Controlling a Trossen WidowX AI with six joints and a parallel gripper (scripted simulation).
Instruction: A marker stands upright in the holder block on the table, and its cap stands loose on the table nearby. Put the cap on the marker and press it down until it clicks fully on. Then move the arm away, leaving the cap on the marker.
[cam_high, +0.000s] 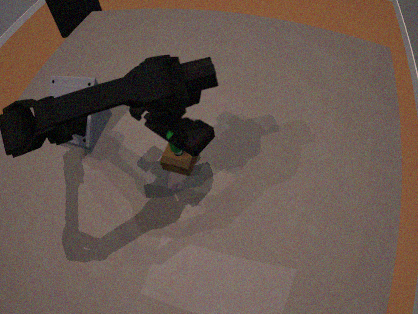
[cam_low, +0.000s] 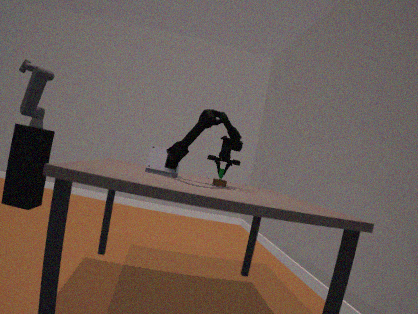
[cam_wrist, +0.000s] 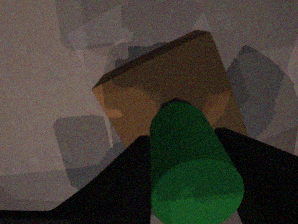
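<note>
The brown holder block (cam_high: 178, 163) (cam_low: 219, 183) (cam_wrist: 185, 65) sits on the table (cam_high: 325, 200) (cam_low: 300, 214). The green cap (cam_high: 170, 135) (cam_low: 221, 172) (cam_wrist: 195, 187) stands over the block's middle, its lower end close to the block's top. My gripper (cam_high: 175, 144) (cam_low: 220, 175) (cam_wrist: 182, 141) points down, shut on the cap, one dark finger on each side of it. The marker is hidden under the cap; only a dark rim shows at the cap's lower end in the wrist view. How far the cap sits on the marker cannot be told.
The arm's pale base plate (cam_high: 72, 84) (cam_low: 161, 172) stands on the table to the left of the block. In the exterior view a grey arm (cam_low: 34, 92) stands on a black pedestal (cam_low: 27, 165) beyond the table's left end. Arm shadows fall around the block.
</note>
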